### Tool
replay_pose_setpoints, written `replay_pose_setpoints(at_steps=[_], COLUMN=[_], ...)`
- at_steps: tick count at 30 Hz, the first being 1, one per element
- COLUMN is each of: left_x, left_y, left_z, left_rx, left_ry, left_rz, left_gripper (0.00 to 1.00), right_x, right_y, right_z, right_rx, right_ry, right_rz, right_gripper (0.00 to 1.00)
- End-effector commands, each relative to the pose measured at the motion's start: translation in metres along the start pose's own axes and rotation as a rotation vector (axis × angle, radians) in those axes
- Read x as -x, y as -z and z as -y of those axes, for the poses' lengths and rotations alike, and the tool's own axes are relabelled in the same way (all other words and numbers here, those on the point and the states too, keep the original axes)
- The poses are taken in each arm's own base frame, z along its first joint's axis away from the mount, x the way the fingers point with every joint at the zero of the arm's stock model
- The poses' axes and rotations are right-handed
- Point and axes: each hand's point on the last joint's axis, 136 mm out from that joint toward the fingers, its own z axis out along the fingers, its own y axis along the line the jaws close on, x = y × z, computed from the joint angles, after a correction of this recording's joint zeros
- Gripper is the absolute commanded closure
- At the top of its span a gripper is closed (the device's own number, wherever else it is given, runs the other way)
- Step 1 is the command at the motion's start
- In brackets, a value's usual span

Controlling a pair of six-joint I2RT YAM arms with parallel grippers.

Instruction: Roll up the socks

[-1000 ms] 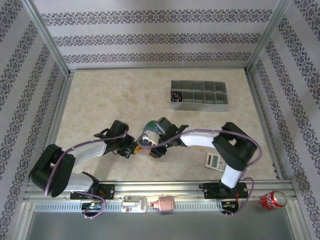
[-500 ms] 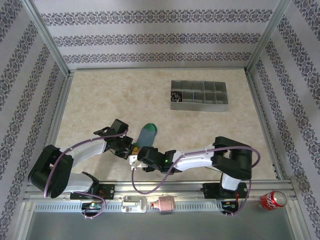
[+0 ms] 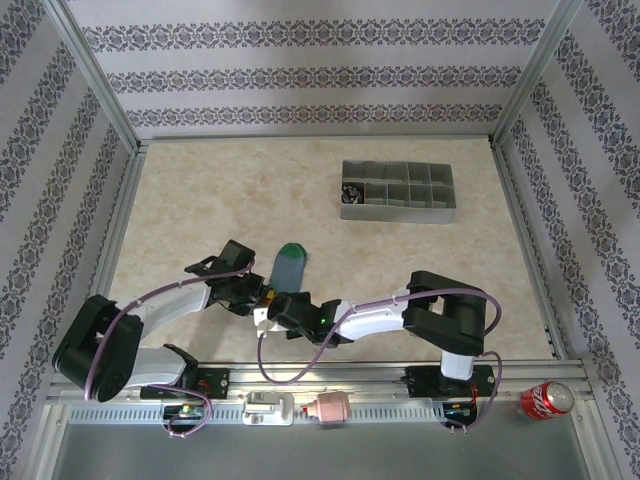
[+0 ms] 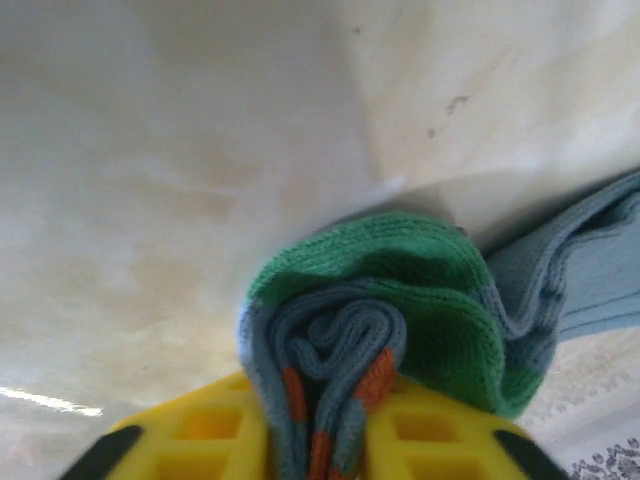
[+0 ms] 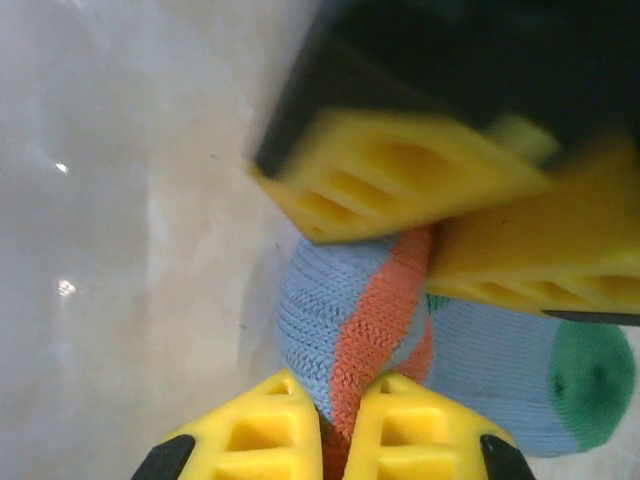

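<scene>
I have the blue-teal sock (image 5: 320, 320) pinched from two sides. On the right wrist camera its knit is coarse and ribbed. It is pale blue with an orange band through the bundle and a rounded green patch at the lower right. The right fingers (image 5: 262, 440) are blocky yellow plastic with hollow square cells, and they are clenched on that orange band at the bottom of the frame. At the top, the left fingers (image 5: 400, 165), of the same yellow cellular build under a black housing, straddle the same band.

On the left wrist camera the sock is a tight curl, with blue layers and orange stripes nested under a green cap. It is wedged between the left fingers and touches both, so they are grasping it. A loose blue length trails to the right edge over the glossy, cream, marbled bench (image 4: 150, 150).

From overhead the sock sits just left of centre in the lower half. Its flat oval end points up the frame, and its bundled end is where the two sets of fingers meet.

A second ago the right arm arched in from the upper right. It now lies low, reaching from the lower right. The sock was then mostly hidden by the right gripper and its flat end now shows more. The left arm has barely shifted.
</scene>
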Motion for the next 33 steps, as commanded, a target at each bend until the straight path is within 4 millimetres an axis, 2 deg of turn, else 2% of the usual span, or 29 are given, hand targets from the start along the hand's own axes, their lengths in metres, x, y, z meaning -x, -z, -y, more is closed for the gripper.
replay_pose_setpoints(at_steps=[1, 3, 5, 7, 12, 17, 21, 23, 26, 29, 30, 31, 33], left_x=[0.008, 0.005, 0.002, -0.002, -0.009, -0.010, -0.007, -0.005, 0.001, 0.008, 0.010, 0.011, 0.012], left_y=[0.005, 0.012, 0.018, 0.022, 0.023, 0.013, -0.004, -0.013, -0.027, -0.031, -0.030, -0.027, -0.020], left_z=[-0.008, 0.001, 0.008, 0.015, 0.021, 0.029, 0.035, 0.034, 0.013, -0.024, -0.036, -0.044, -0.056], left_rx=[-0.024, -0.060, -0.086, -0.126, -0.139, -0.175, -0.171, -0.148, -0.057, 0.081, 0.122, 0.153, 0.207], left_ry=[0.028, 0.000, -0.030, -0.074, -0.220, -0.255, -0.266, -0.273, -0.247, -0.172, -0.147, -0.132, -0.094], left_rz=[0.044, 0.029, 0.012, 0.000, -0.030, -0.042, -0.042, -0.042, -0.041, -0.031, -0.024, -0.017, 0.004], left_gripper=[0.54, 0.42, 0.34, 0.33, 0.40, 0.44, 0.48, 0.53, 0.70, 0.96, 1.00, 1.00, 1.00], right_x=[-0.036, -0.046, -0.054, -0.060, -0.072, -0.076, -0.075, -0.075, -0.077, -0.080, -0.080, -0.078, -0.070], right_y=[0.002, 0.004, 0.007, 0.011, 0.011, 0.006, 0.004, 0.003, 0.001, -0.002, -0.002, -0.001, 0.007], right_z=[-0.033, -0.044, -0.053, -0.059, -0.064, -0.057, -0.056, -0.056, -0.053, -0.047, -0.042, -0.035, -0.017], right_rx=[0.238, 0.355, 0.438, 0.527, 0.676, 0.726, 0.775, 0.801, 0.827, 0.798, 0.772, 0.741, 0.620], right_ry=[-0.180, -0.283, -0.353, -0.424, -0.560, -0.648, -0.697, -0.726, -0.784, -0.770, -0.754, -0.735, -0.655], right_rz=[-0.041, -0.039, -0.038, -0.030, -0.046, -0.063, -0.075, -0.079, -0.089, -0.089, -0.082, -0.066, -0.013], right_gripper=[1.00, 1.00, 1.00, 1.00, 1.00, 1.00, 1.00, 1.00, 1.00, 1.00, 1.00, 1.00, 0.80])
